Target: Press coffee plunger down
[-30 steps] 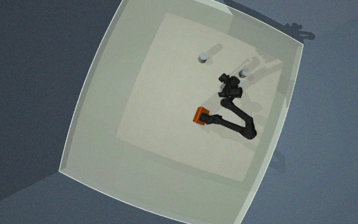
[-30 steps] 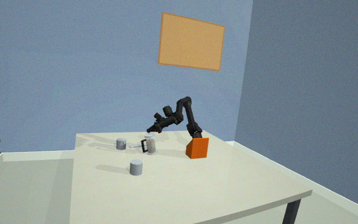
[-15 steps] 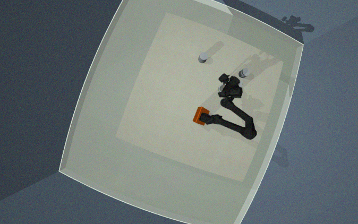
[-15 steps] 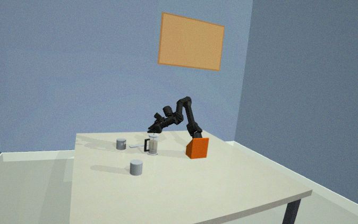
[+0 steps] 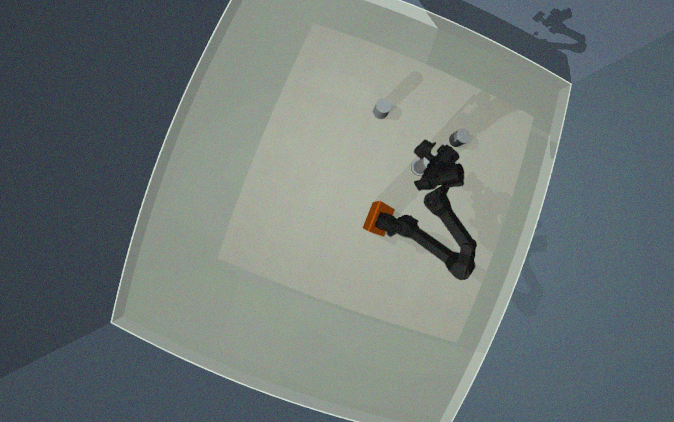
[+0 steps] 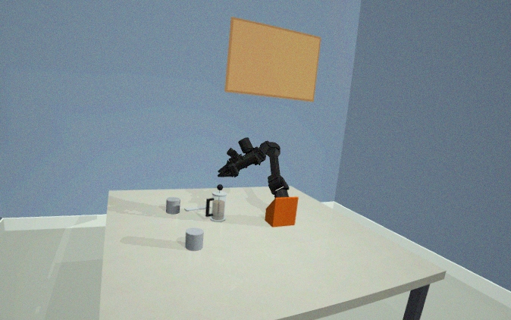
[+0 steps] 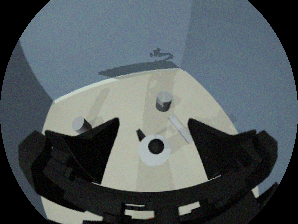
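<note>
end effector (image 5: 420,165) (image 6: 218,174) (image 7: 154,121) seemingly open, wrist view

I can't make out any writing here — not a word, brand or number on my coffee press (image 5: 416,167) (image 6: 218,208) (image 7: 148,157), nor on either grey cylinder. The orange board (image 6: 273,60) on the wall carries no readable lettering either — and I find no legible signs elsewhere.

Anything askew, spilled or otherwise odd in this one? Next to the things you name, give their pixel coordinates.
Nothing looks spilled or askew: the press (image 6: 218,211) (image 7: 148,156) stands upright. One thing to note: the plunger knob (image 6: 220,187) (image 7: 156,146) sits a little above the lid, below the open tool (image 6: 219,173) (image 7: 154,121).
</note>
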Controlling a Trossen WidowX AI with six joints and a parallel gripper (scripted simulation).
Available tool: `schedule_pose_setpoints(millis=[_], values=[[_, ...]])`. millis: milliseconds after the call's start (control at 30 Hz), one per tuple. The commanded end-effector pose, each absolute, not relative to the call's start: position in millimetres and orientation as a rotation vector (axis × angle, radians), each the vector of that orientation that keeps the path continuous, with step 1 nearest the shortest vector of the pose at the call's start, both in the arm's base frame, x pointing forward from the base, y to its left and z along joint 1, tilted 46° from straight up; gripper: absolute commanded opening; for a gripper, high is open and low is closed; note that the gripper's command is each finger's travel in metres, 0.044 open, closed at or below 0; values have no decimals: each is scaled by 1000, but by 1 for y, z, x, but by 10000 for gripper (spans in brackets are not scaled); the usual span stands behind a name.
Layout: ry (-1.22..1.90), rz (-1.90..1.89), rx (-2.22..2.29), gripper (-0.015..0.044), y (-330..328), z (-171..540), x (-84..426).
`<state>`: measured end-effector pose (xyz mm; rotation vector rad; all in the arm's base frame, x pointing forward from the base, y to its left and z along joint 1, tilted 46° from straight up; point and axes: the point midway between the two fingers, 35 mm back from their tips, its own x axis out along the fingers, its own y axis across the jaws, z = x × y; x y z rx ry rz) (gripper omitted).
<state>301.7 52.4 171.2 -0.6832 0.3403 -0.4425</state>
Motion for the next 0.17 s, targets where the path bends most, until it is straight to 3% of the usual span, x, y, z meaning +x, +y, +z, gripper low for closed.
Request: schedule_pose_setpoints(millis=[0, 133], values=[[336, -456, -684, 440, 56, 182, 291], [336, -456, -684, 440, 56, 182, 291]])
